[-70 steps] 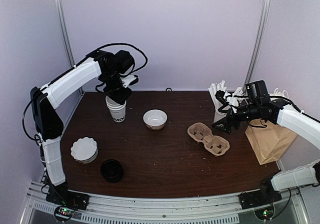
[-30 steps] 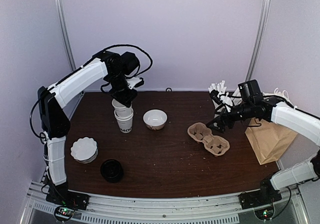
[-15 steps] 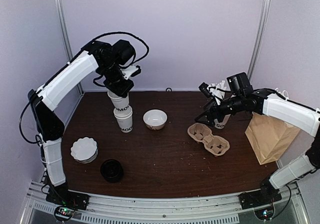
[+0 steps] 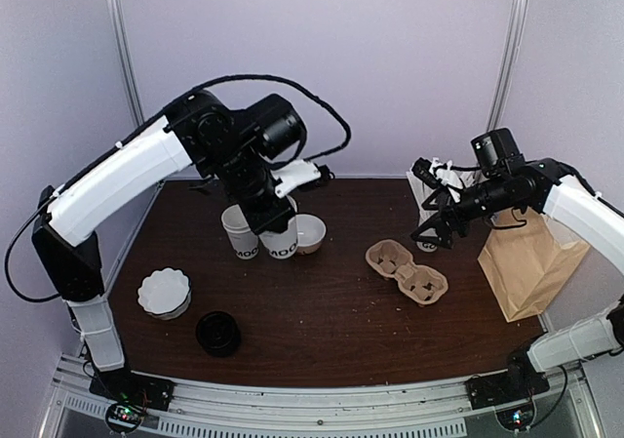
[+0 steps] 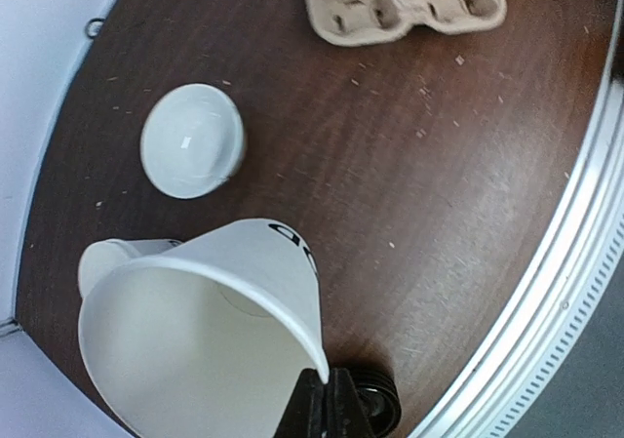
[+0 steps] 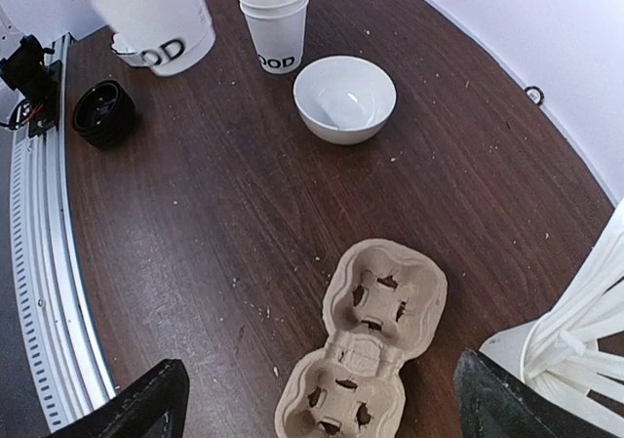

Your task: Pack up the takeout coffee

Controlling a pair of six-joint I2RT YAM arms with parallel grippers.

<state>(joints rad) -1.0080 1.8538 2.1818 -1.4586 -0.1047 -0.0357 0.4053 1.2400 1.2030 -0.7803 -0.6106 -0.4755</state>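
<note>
The takeout coffee cup (image 4: 281, 239), a white paper cup with black lettering, has no lid on it and hangs above the table well to the left of the brown moulded-pulp two-cup carrier (image 4: 407, 271). The left gripper (image 5: 327, 406) is clenched on the cup's rim, probably so the body is free to drop into a well. The round black plastic lids (image 4: 217, 333) lie further left of the carrier, toward the near edge. The right gripper (image 4: 432, 231) hovers over the carrier's far side with jaws spread wide, gripping nothing, likely ready to steady it.
</note>
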